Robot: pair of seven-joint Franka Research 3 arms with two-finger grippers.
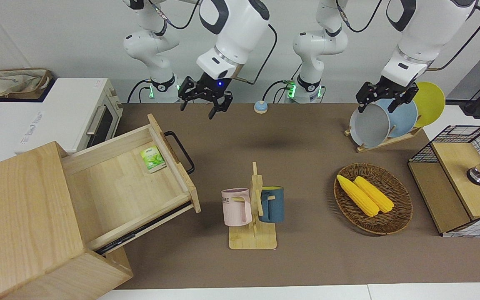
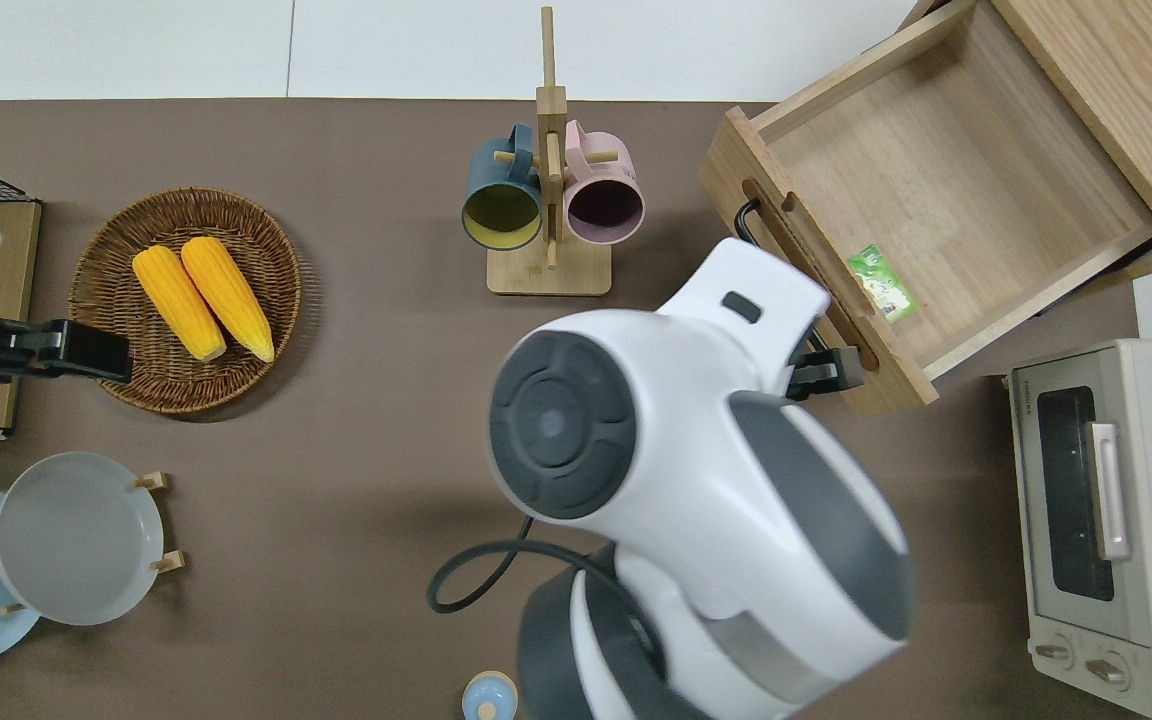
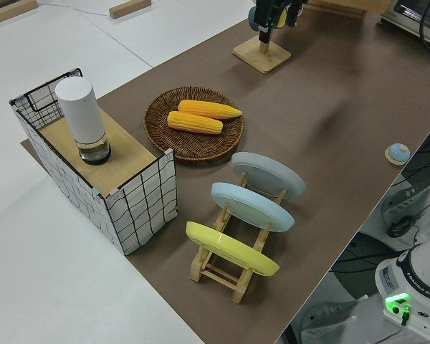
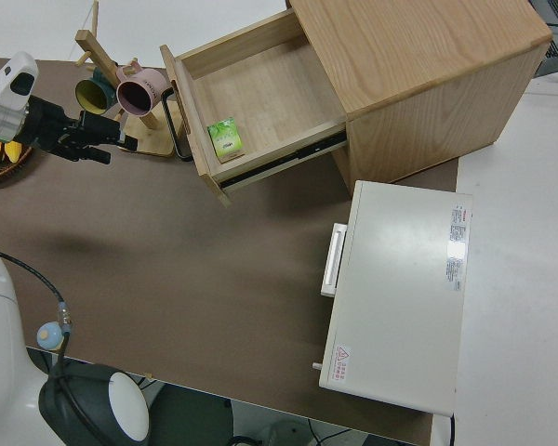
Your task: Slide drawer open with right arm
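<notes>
Drawer (image 1: 127,183) pulled out, green packet (image 1: 152,158) inside.
Right gripper (image 1: 203,96) raised, fingers apart, empty; mug rack (image 1: 253,208) nearby; left arm parked.

My table (image 1: 306,137) is covered in a brown mat. On it, toward my right arm's end, sits the pale wood cabinet (image 1: 23,216) with its drawer (image 1: 127,183) pulled out, and the white toaster oven (image 1: 69,112) stands beside it, nearer to me. Mid-table stands a wooden mug rack (image 1: 253,233). Toward my left arm's end lie a wicker basket (image 1: 390,225), a plate rack (image 3: 229,269) and a wire-grid box (image 1: 456,196). A small blue button (image 1: 260,107) rests near my bases.
</notes>
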